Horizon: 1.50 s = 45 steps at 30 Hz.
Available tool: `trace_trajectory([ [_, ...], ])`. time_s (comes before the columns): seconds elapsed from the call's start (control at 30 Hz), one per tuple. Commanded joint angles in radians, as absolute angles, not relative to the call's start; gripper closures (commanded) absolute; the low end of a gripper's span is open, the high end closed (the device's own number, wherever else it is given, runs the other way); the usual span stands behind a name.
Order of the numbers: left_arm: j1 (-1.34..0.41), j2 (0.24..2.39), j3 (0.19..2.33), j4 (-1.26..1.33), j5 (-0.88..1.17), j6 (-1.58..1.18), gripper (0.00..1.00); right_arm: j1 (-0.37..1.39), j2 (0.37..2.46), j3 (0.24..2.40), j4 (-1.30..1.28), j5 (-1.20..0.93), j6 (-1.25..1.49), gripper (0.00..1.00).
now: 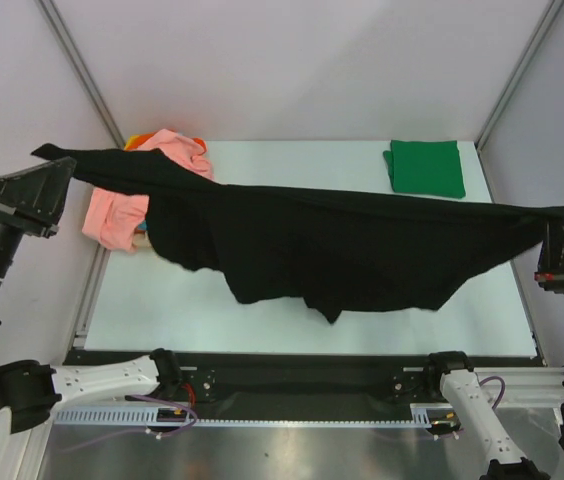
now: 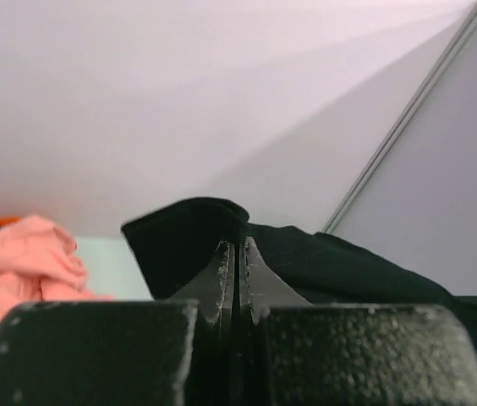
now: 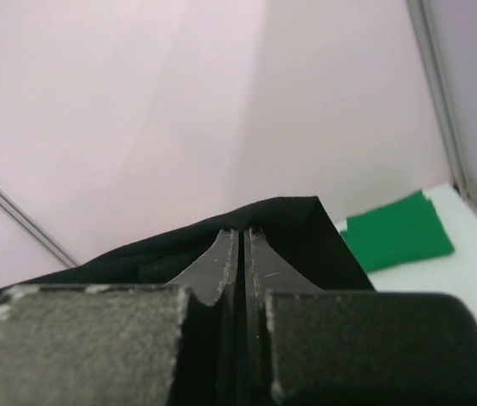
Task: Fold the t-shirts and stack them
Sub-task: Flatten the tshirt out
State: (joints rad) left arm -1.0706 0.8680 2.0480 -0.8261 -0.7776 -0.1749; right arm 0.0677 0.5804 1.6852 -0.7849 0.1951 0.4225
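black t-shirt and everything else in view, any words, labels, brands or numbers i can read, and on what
None can be read in any view.
The black t-shirt shows plain cloth, with no print in view.
The folded green t-shirt and the salmon-pink t-shirt look plain too.
No lettering shows on the left gripper or the right gripper.

The left arm [image 1: 92, 380] and right arm [image 1: 474, 400] have white links joined by black joint housings. A thin purple cable [image 1: 502, 385] loops near each base. The left gripper [image 2: 237, 254] and right gripper [image 3: 240, 241] are black with a grainy surface. Their fingers [image 2: 222, 283] show pale, scuffed edges.
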Motion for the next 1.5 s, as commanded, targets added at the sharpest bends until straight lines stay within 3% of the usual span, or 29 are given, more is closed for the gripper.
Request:
trace_trajectory([
  [0.0, -1.068, 0.890, 2.072, -0.689, -0.752, 0.038, 0.99, 0.066, 0.592, 1.723, -0.747, 0.282, 0.333, 1.00],
  [0.33, -1.031, 0.960, 2.062, -0.477, -0.584, 0.183, 1.00, 0.094, 0.632, 1.769, -0.655, 0.268, 0.247, 1.00],
  [0.53, -0.991, 1.158, 2.088, -0.402, -0.735, 0.305, 1.00, 0.114, 0.926, 1.815, -0.811, 0.377, 0.267, 1.00],
  [0.6, -0.906, 1.207, 2.104, -0.438, -0.640, 0.244, 1.00, 0.114, 1.044, 1.763, -0.819, 0.405, 0.296, 1.00],
  [0.73, -0.523, 1.414, 2.177, -0.632, -0.216, -0.028, 1.00, 0.043, 1.306, 1.675, -0.798, 0.376, 0.348, 1.00],
  [0.83, -0.363, 1.703, 2.247, -0.730, -0.109, -0.098, 0.99, 0.008, 1.556, 1.687, -0.804, 0.353, 0.391, 1.00],
  [0.87, -0.332, 1.894, 2.355, -0.771, -0.021, -0.116, 0.98, -0.021, 1.615, 1.706, -0.833, 0.304, 0.400, 0.88],
  [0.9, -0.306, 1.976, 2.423, -0.857, 0.039, -0.155, 0.93, -0.023, 1.679, 1.715, -0.834, 0.279, 0.397, 0.61],
  [0.93, -0.275, 2.052, 2.478, -0.886, 0.075, -0.167, 0.63, -0.021, 1.698, 1.715, -0.831, 0.241, 0.396, 0.32],
  [0.97, -0.273, 2.131, 2.540, -0.905, 0.098, -0.173, 0.45, -0.012, 1.703, 1.710, -0.830, 0.245, 0.397, 0.01],
  [1.03, -0.278, 2.148, 2.517, -0.894, 0.091, -0.184, 0.19, -0.003, 1.656, 1.639, -0.778, 0.261, 0.385, 0.00],
  [1.07, -0.279, 2.138, 2.447, -0.878, 0.056, -0.196, 0.15, -0.003, 1.632, 1.602, -0.750, 0.258, 0.382, 0.00],
  [1.17, -0.278, 2.047, 2.288, -0.813, 0.003, -0.238, 0.10, -0.003, 1.554, 1.508, -0.700, 0.238, 0.374, 0.00],
  [1.33, -0.290, 1.877, 2.114, -0.808, -0.060, -0.268, 0.11, -0.003, 1.465, 1.355, -0.629, 0.177, 0.373, 0.00],
  [1.47, -0.298, 1.680, 1.734, -0.752, -0.120, -0.353, 0.12, -0.003, 1.437, 1.232, -0.528, 0.104, 0.371, 0.00],
])
